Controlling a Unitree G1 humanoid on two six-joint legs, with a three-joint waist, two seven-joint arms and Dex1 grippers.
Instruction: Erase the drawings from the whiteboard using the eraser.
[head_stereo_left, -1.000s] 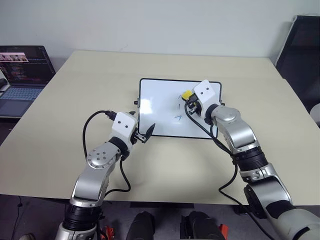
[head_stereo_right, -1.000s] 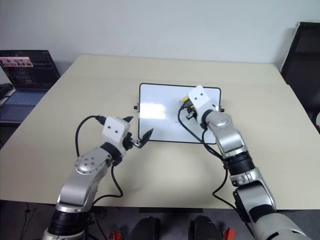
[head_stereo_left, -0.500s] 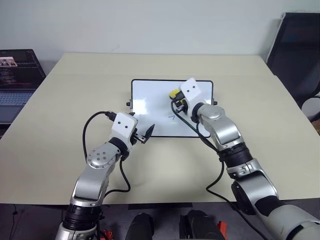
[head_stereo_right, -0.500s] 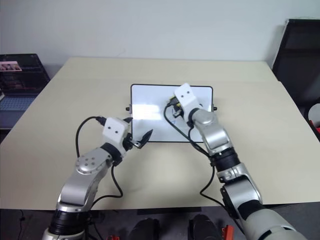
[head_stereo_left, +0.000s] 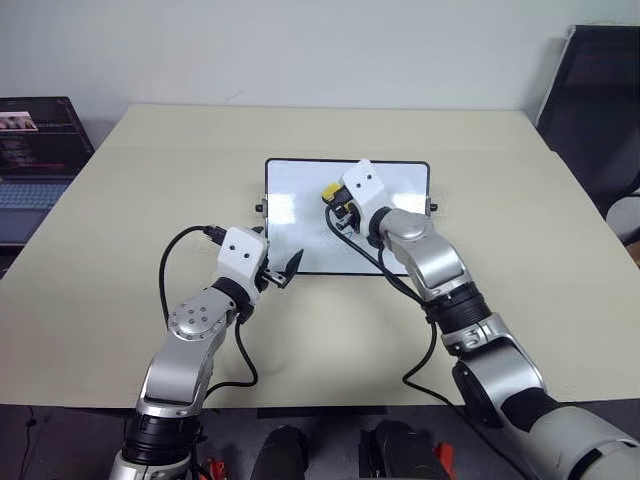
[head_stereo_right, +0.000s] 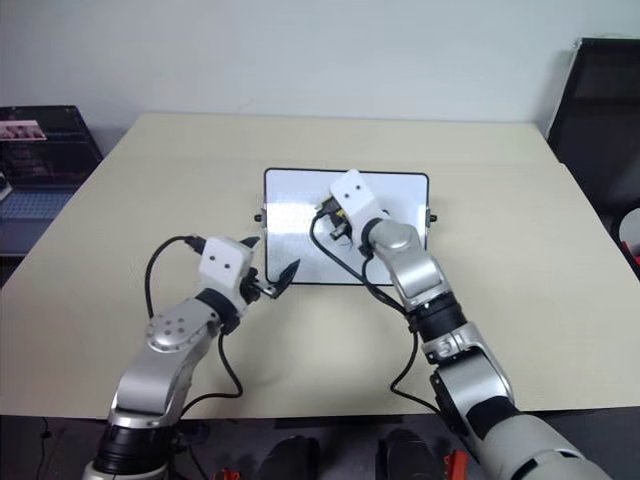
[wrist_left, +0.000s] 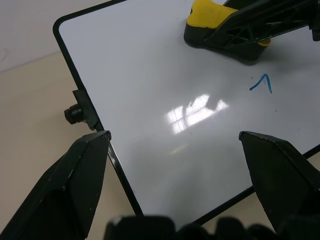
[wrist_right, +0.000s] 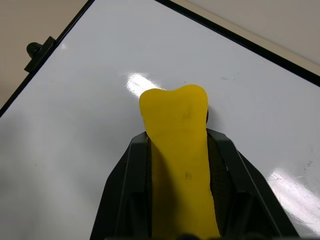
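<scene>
Fingers of the right gripper (wrist_right: 177, 165) are clamped on the eraser (wrist_right: 179, 145), one black finger along each long side, the yellow block sticking out past the tips. In the head views the eraser (head_stereo_left: 329, 190) sits over the upper middle of the whiteboard (head_stereo_left: 300, 215), its dark underside facing the glossy surface; whether it presses on the board or hovers just above cannot be told.

One blue-green mark (wrist_left: 262, 83) is left to see, a small "7"-like stroke. In the left wrist view it lies just beside the eraser (wrist_left: 210, 20), apart from it. On the head-view clock face it likely falls at about 5 o'clock from the eraser, toward the board's near edge, where it shows just below the right gripper. So the coming wipe probably has to draw the block back toward the robot, its long axis running roughly from 4 to 10 o'clock.

At the whiteboard's 7 o'clock corner the left gripper (head_stereo_left: 283, 272) has its fingers spread apart, straddling the black frame without closing on it. The right arm is the nearer one and carries the tool.
</scene>
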